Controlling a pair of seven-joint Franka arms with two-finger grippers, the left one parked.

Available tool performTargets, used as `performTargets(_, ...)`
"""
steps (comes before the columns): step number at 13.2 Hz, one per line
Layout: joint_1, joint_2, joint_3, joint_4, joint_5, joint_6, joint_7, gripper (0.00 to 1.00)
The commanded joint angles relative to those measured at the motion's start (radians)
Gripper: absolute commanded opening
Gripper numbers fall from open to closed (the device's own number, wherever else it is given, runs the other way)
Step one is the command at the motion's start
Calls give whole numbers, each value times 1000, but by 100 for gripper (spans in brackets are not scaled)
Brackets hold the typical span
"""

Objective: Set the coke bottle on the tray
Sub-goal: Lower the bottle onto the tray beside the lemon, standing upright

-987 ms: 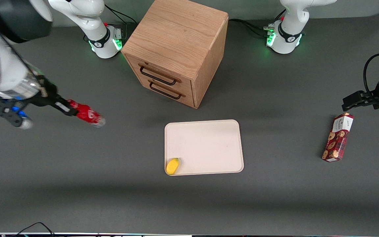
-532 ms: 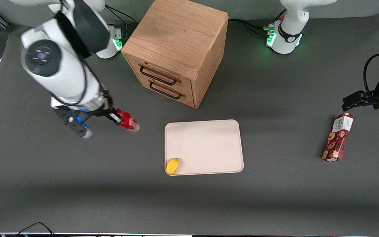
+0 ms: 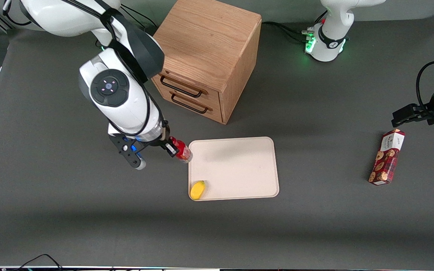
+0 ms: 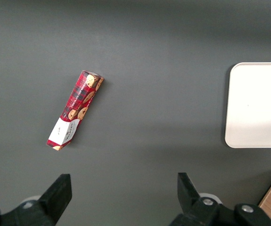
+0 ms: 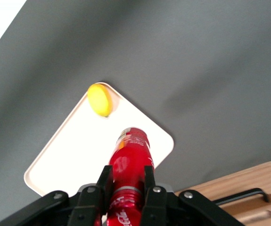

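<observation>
- The gripper hangs above the table right at the working-arm edge of the tray, its two fingers clamped on the coke bottle.
- The bottle is held off the surface, tilted, its clear base pointing toward the tray; seen from the wrist, that base hangs over the tray.
- A small yellow object lies in the tray's corner nearest the front camera, at about 5 o'clock from the bottle.
- The wooden drawer cabinet stands at about 12 o'clock from the tray, clear of it.
- A red cookie box lies at the tray's 3 o'clock, toward the parked arm's end.
</observation>
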Motion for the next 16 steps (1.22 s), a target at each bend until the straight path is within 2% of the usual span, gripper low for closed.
performTargets(1, 42, 85, -1, 59, -62, 19, 79, 0)
performTargets(5, 58, 162, -3, 36, -75, 67, 98, 0)
performTargets(6, 62, 177, -10, 36, -116, 84, 118, 0)
performTargets(7, 62, 182, -10, 34, -124, 93, 119, 0)
performTargets(16, 45, 205, -15, -33, -129, 202, 118, 0)
